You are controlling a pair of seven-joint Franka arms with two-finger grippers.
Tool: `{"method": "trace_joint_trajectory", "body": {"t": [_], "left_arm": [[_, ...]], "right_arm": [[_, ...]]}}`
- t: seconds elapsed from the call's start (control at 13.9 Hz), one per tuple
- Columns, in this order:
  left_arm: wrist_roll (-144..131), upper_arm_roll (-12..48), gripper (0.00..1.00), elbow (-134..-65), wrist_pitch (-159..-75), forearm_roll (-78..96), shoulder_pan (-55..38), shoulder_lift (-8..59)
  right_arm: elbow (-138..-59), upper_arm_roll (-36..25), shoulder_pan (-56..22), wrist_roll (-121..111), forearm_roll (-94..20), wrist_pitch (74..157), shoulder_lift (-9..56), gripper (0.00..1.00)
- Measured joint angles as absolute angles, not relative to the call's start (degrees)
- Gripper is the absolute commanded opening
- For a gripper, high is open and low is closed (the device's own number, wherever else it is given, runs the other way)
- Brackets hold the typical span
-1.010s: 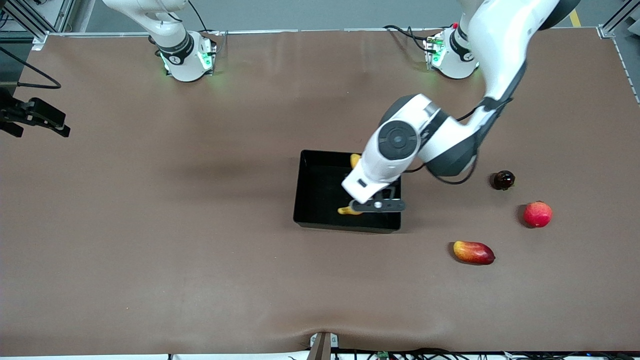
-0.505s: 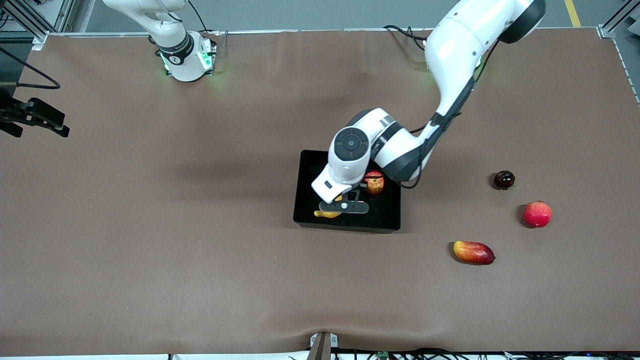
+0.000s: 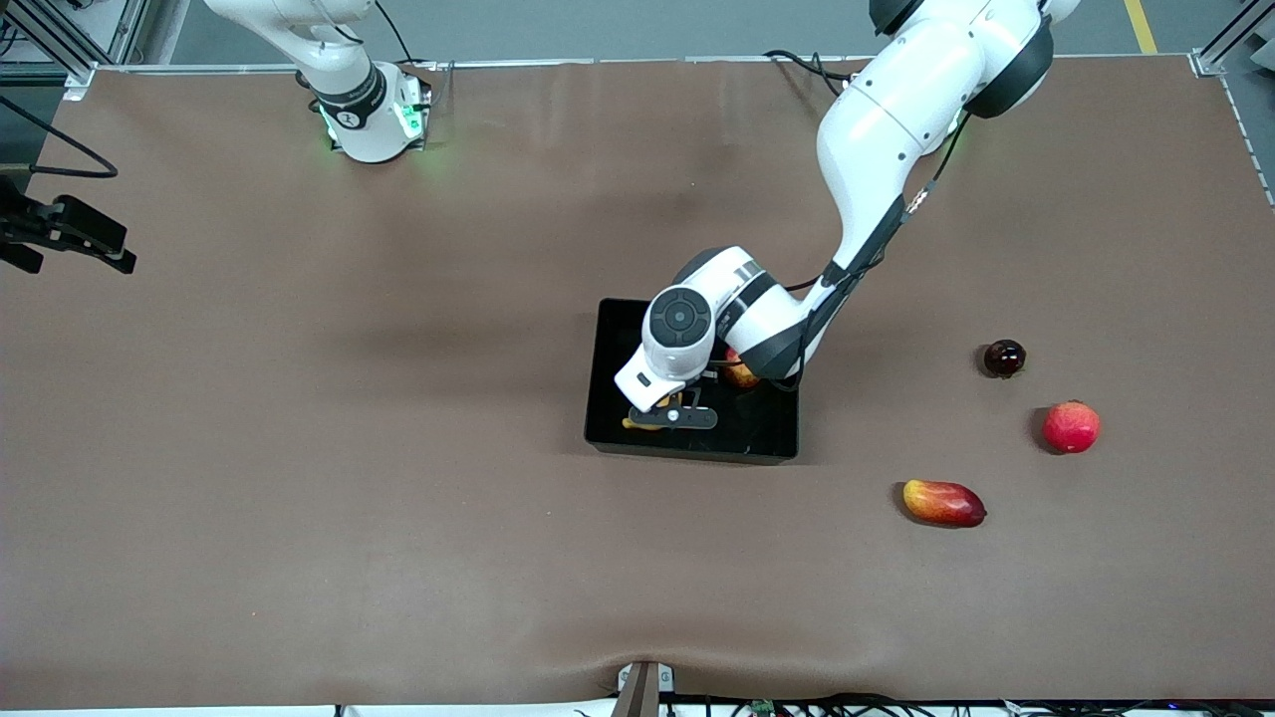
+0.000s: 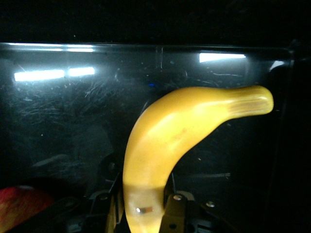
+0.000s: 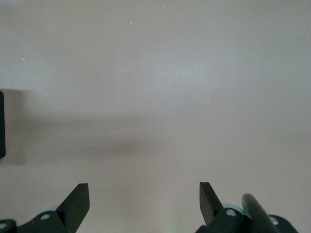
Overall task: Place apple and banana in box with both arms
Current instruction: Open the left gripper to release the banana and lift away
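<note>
1. The banana (image 4: 180,131) is down inside the box (image 3: 610,339), low over its floor, at the corner nearest the front camera and toward the right arm's end.
2. The left hand (image 3: 669,416) is inside the box with the banana's end between its fingers, just opening around the fruit.
3. The apple (image 3: 739,373) lies in the box beside the left arm's wrist, mostly hidden by it; a red edge of it shows in the left wrist view.
4. The box sits near the middle of the surface (image 3: 299,448).
5. The right hand (image 5: 144,199) waits over bare surface at the right arm's end, fingers spread wide and holding nothing.
6. Toward the left arm's end, well apart from the box, lie a dark round fruit (image 3: 1004,358), a pinkish-red round fruit (image 3: 1071,426) and a red-yellow mango-like fruit (image 3: 943,503) nearest the front edge.
</note>
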State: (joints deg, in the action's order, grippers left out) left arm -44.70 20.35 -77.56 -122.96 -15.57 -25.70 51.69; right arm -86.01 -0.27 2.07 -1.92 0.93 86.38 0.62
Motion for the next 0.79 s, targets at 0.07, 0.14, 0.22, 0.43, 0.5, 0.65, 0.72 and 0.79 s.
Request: {"method": "trace_joint_trajectory", "body": {"t": [0.07, 0.14, 0.22, 0.43, 0.5, 0.65, 0.72, 0.79], "left_arm": [[-44.68, 19.94, 1.0, -77.39, -123.14, -15.65, -25.86, 51.71], [-44.57, 19.69, 1.0, -76.9, -123.16, -16.17, -25.9, 51.62], [-44.56, 19.36, 1.0, -76.27, -123.15, -17.18, -25.86, 51.21], [-44.17, 18.42, 1.0, -74.06, -120.27, -18.29, -24.39, 46.67], [-43.52, 18.29, 1.0, -73.44, -118.74, -18.29, -22.79, 43.7], [-40.38, 18.36, 1.0, -73.01, -115.35, -18.15, -17.64, 36.23], [-39.26, 18.37, 1.0, -73.04, -112.84, -17.9, -14.73, 32.6], [-38.5, 18.38, 1.0, -73.17, -110.46, -17.77, -11.89, 29.44]], "right_arm": [[-86.01, -0.28, 2.08, -1.92, 0.93, 86.38, 0.65, 1.0], [-86.01, -0.28, 2.08, -1.92, 0.93, 86.38, 0.68, 1.0], [-86.01, -0.28, 2.09, -1.92, 0.93, 86.38, 0.69, 1.0], [-86.01, -0.29, 2.1, -1.92, 0.93, 86.39, 0.7, 1.0], [-86.01, -0.3, 2.11, -1.92, 0.93, 86.4, 0.7, 1.0], [-86.0, -0.3, 2.12, -1.92, 0.93, 86.42, 0.7, 1.0], [-85.99, -0.3, 2.12, -1.92, 0.93, 86.42, 0.71, 1.0], [-85.99, -0.31, 2.13, -1.92, 0.93, 86.42, 0.71, 1.0]]}}
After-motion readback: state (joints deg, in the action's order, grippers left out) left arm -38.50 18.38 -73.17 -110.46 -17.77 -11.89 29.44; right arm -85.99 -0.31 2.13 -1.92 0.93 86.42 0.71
